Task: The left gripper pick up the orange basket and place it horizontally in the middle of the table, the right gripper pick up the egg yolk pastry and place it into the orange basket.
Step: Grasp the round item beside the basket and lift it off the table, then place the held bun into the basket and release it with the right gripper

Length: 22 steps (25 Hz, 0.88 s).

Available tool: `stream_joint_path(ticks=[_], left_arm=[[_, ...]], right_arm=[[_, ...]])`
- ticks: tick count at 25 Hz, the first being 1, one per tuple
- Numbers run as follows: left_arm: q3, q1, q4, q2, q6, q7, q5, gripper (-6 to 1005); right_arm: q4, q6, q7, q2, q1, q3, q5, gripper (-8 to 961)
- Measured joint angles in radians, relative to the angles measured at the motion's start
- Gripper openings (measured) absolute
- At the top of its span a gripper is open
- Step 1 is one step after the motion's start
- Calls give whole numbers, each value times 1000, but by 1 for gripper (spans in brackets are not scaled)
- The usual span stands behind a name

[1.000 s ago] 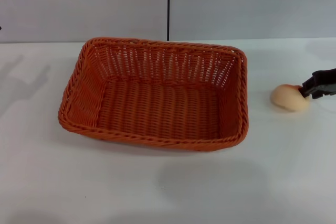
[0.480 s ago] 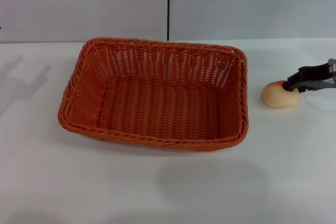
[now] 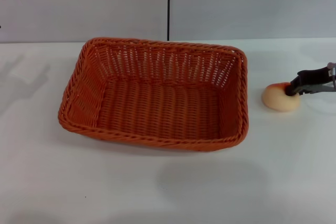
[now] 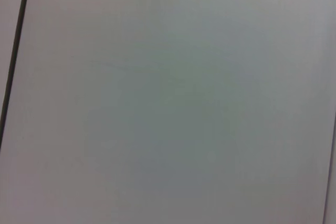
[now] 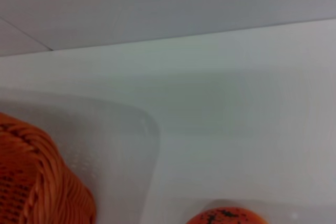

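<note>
The orange basket (image 3: pixel 157 95) lies flat in the middle of the white table (image 3: pixel 157 187), long side across, with nothing in it. To its right on the table sits the egg yolk pastry (image 3: pixel 280 98). My right gripper (image 3: pixel 290 88) reaches in from the right edge and touches the pastry's upper right side. The right wrist view shows only the pastry's speckled orange top (image 5: pixel 226 216) and one corner of the basket (image 5: pixel 37 182). The left gripper is out of view, and its wrist camera shows only a plain grey surface.
A grey wall with a dark vertical seam (image 3: pixel 168 3) stands behind the table. Bare tabletop lies between the basket and the pastry, and in front of the basket.
The right gripper moved left over the pastry. The pastry shifted a little left toward the basket, then settled. The basket has not moved.
</note>
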State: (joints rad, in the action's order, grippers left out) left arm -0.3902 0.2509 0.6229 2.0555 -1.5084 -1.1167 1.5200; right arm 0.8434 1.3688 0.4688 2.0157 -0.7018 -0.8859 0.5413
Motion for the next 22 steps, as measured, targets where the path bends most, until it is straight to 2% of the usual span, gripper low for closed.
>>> stream_joint_path(ticks=[4, 5, 7, 15, 16, 20, 22], left_arm=[[3, -5, 0, 0, -6, -2, 0, 815], [4, -8, 0, 0, -8, -3, 0, 815], [4, -9, 0, 0, -10, -3, 0, 815], [5, -12, -4, 2, -12, 6, 0, 815], [5, -12, -5, 3, -12, 8, 0, 815], [5, -22, -7, 5, -13, 13, 0, 815], [5, -26, -9, 5, -13, 15, 0, 815]], right_arm=[[48, 28, -4, 0, 16, 2, 0, 101], [105, 68, -13, 1, 30, 7, -1, 82], [141, 90, -21, 4, 39, 9, -2, 75], [482, 289, -93, 35, 108, 37, -1, 46], [482, 289, -93, 35, 108, 37, -1, 43], [637, 351, -110, 46, 112, 52, 26, 37], [655, 358, -112, 46, 107, 56, 44, 35]])
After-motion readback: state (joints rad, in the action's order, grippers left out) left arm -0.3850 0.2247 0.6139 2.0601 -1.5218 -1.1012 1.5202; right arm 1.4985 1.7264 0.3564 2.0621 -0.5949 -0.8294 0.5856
